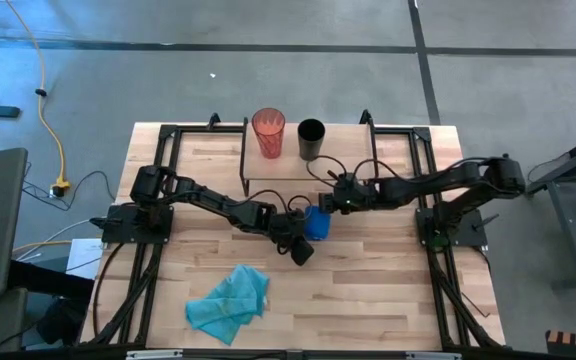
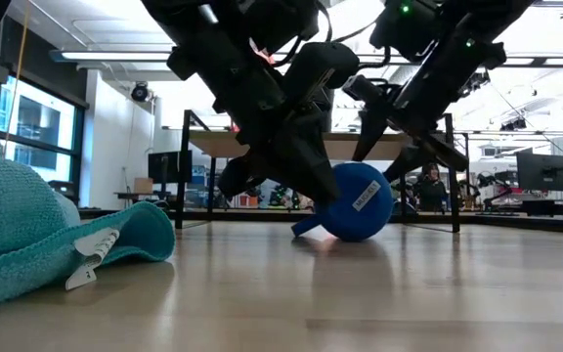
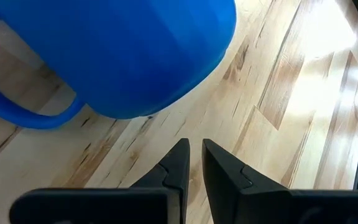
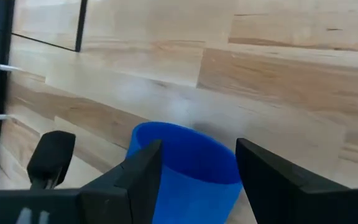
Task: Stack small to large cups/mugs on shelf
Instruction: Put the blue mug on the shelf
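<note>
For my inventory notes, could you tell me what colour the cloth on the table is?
Teal, seen best from the high view: cloth.

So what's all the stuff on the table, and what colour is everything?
Tumbler: one, see-through red-orange, standing on the shelf, left of the black cup.
Black cup: one, black, standing on the shelf.
Blue mug: one, blue with a handle, tipped on its side on the table in the middle, between the two grippers.
Shelf: one, light wood top with black legs, at the far edge of the table.
Cloth: one, teal, crumpled near the front edge of the table.
Table: one, light wood.
Left gripper: black, fingers close together, beside the blue mug but not holding it.
Right gripper: black, open, its fingers either side of the blue mug.
</note>
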Controlling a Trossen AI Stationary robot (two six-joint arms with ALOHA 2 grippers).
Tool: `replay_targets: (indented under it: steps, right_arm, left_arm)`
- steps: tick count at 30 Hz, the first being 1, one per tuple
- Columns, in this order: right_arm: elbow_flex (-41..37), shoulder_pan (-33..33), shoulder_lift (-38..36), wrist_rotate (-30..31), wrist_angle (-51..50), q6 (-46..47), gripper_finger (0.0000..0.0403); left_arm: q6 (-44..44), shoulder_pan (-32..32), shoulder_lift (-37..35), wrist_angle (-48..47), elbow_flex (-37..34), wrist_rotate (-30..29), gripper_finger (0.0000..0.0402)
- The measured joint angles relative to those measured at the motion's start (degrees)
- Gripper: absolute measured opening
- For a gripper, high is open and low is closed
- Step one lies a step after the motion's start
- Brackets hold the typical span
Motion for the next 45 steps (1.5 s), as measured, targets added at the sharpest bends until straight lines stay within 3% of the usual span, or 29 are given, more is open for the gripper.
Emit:
replay_targets:
  steps: [17, 32, 37, 45]
  right_arm:
    - [0.02, 0.87, 1.74, -7.8, 3.86, -1.07, 0.0195]
    - [0.34, 7.72, 1.59, -7.28, 8.85, 1.71, 0.0195]
    - [4.56, 10.63, 1.78, -7.55, 1.79, 1.41, 0.0194]
    - [13.17, 12.81, 1.81, -1.67, -12.35, -1.29, 0.0194]
  left_arm:
    - [0.33, 0.01, -0.04, -0.29, -0.02, -0.23, 0.0033]
    - [0.44, -0.09, 0.07, -1.4, -0.17, -1.23, 0.0033]
    - [0.69, 0.28, 0.04, -0.63, -0.13, -3.79, 0.0033]
    - [0.5, 0.26, -0.11, 0.13, 0.04, -3.26, 0.0033]
